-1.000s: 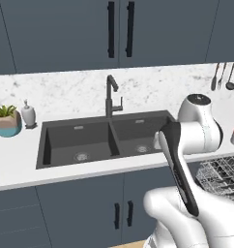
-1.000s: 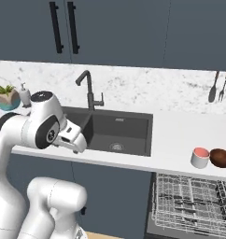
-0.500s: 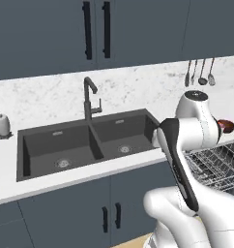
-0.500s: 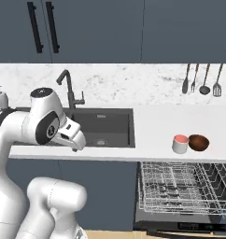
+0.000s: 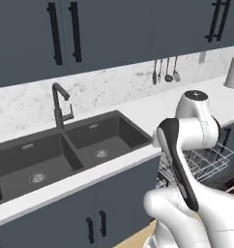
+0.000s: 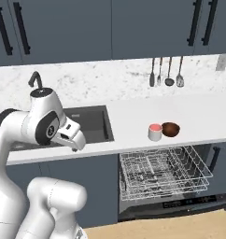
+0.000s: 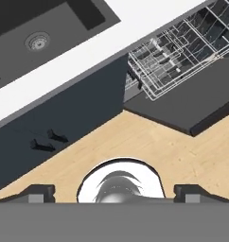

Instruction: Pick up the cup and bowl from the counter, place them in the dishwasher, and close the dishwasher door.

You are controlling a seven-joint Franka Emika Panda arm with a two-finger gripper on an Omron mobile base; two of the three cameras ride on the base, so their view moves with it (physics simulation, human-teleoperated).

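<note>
Sink (image 6: 89,125) left of cup (image 6: 155,132) (bowl (image 6: 171,129) touching).

No writing, label, brand, number or sign can be read anywhere in this kitchen; the markings on the dishwasher's panel are too small to read.
</note>
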